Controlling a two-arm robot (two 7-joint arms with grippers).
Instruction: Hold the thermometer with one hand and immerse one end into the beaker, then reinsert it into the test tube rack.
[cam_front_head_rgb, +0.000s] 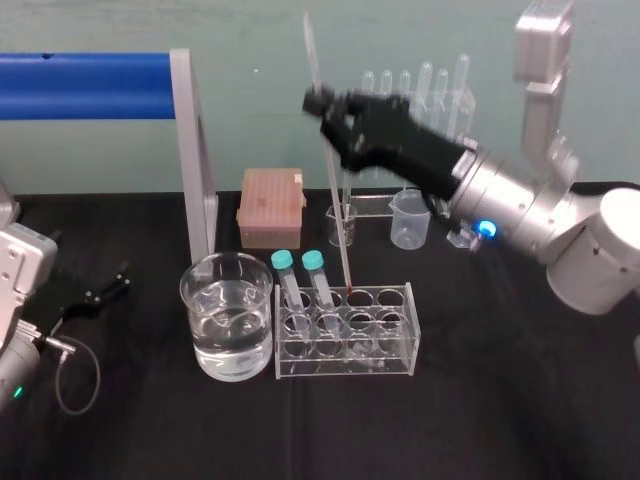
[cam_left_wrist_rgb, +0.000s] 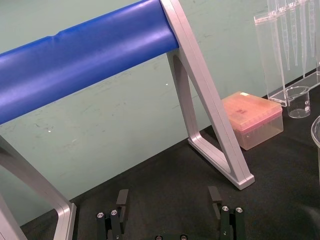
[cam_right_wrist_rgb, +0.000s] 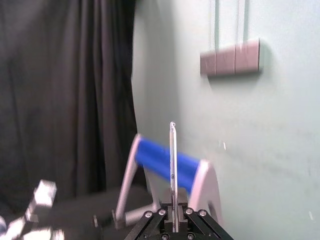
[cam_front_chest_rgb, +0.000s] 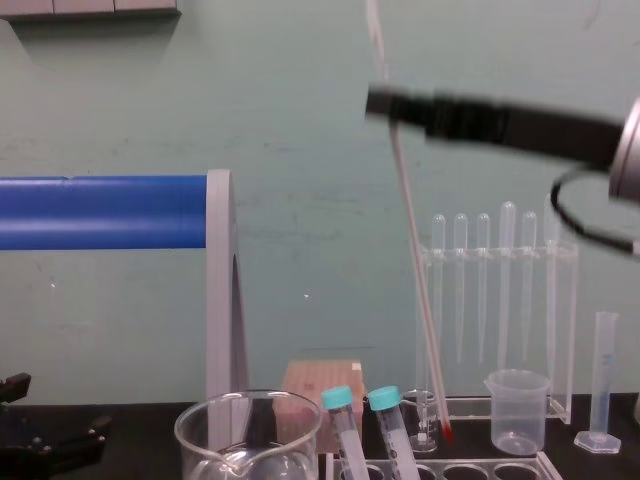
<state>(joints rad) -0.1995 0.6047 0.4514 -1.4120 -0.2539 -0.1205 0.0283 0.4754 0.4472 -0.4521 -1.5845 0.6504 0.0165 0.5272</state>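
Thermometer (cam_front_head_rgb: 335, 220) sits pinched high up in the right gripper's (cam_front_head_rgb: 328, 108) jaws, tilted, red tip at a back-row hole of the test tube rack (cam_front_head_rgb: 408, 292) mid-desk, beaker (cam_front_head_rgb: 200, 330) just beside. Thin glass: stiff, slippery, brittle, so I'd grip gently near the top. No readable writing. Left gripper (cam_left_wrist_rgb: 169, 197) parks at the desk's left edge, jaws spread.

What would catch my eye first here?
The black right claw, reaching in from the right, pinches a long glass thermometer, tilted, with its red tip just above the test tube rack. Left of the rack stands a wide, partly filled beaker. The left claw rests open, low at the left.
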